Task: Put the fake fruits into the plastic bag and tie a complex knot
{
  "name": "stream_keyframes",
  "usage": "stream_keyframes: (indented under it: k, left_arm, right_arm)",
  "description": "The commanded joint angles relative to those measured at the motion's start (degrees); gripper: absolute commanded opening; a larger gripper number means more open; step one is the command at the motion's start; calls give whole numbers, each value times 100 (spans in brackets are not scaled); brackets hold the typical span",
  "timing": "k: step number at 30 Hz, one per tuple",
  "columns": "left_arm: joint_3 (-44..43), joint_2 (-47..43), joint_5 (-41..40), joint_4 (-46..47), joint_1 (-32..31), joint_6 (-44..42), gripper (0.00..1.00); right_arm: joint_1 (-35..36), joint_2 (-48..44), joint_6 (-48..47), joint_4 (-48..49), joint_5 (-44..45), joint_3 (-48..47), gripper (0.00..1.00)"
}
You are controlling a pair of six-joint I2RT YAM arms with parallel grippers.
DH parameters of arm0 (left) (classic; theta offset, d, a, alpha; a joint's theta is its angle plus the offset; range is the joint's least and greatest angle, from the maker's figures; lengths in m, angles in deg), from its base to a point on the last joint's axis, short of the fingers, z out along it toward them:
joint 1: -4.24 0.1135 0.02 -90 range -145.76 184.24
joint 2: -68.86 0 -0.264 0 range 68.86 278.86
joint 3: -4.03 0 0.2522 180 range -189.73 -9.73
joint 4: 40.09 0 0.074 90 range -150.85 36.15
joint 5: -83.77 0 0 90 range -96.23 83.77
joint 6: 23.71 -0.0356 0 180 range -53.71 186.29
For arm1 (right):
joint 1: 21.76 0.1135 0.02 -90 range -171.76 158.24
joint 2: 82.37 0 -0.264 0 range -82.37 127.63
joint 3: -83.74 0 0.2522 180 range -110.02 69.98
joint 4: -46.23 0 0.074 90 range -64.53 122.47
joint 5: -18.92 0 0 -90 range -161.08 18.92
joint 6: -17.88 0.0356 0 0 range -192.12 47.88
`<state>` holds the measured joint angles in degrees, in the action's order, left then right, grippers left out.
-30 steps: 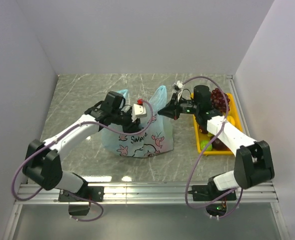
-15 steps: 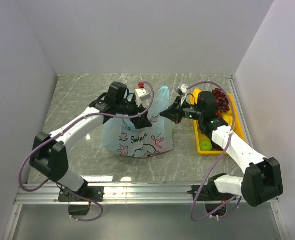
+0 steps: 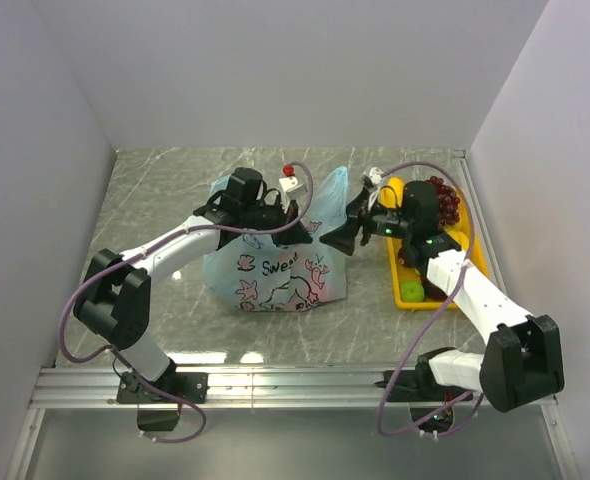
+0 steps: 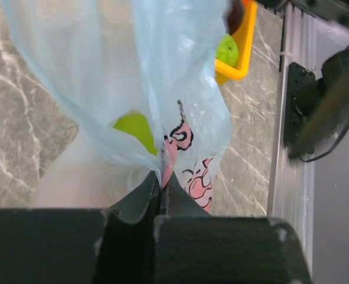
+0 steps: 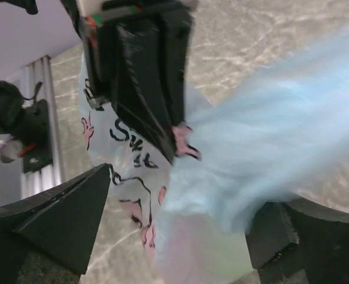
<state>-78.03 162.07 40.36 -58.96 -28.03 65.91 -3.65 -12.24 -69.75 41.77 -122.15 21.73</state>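
The left fingers [image 4: 136, 198] now pinch the plastic bag [image 3: 275, 280] at its 3 o'clock edge, while the right fingers [image 5: 62, 219] have just spread, apparently handing the grip over before knotting.

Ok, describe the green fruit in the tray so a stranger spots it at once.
Look to the yellow tray along the right side of the marble table. In its near corner, towards the arm bases, sits the green fruit. It is round and bright green, while the grapes at the tray's far end are dark red.
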Motion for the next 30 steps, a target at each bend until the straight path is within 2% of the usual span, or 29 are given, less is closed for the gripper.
stream_keyframes:
  k: [1,5,6,9,13,16,19,20,21,23,24,26,30]
  left_arm:
    - [132,-250,535,537,28,100,0]
    - [184,-303,790,528,37,-129,0]
    - [219,-312,799,563,37,-120,1]
    - [159,-268,940,389,28,-242,0]
    - [158,-137,992,238,19,-383,0]
    - [176,-23,993,159,10,-515,1]
    - [229,13,870,98,19,-630,3]
    - [229,-4,826,45,28,-647,6]
    - [194,-22,712,-16,63,-708,12]
    - [141,-206,580,-157,142,-709,20]
    - [45,-294,492,-201,194,-631,30]
    - [-148,-610,176,-507,370,-612,43]
    - [-1061,-1286,-430,-1306,529,-1025,67]
  right_arm:
    - [-596,10,-182,-190,-938,96,94]
    - [-747,70,-1437,-526,-1343,245,95]
    - [-739,149,-1476,-430,-1414,298,95]
    - [-555,536,-1091,255,-1582,351,96]
    - [-194,827,-249,1623,-1266,483,97]
    - [-18,1308,-72,1802,-1055,387,97]
    - [8,1547,-70,1647,-1063,203,67]
    - [0,1635,-140,1489,-1107,132,43]
    - [0,1670,-184,1269,-1159,62,27]
    - [8,1662,-588,741,-1160,-44,1]
    - [8,1636,-650,627,-1125,-36,0]
    - [35,1574,-957,109,-976,-53,0]
    - [263,1574,-1572,-885,-476,-299,0]
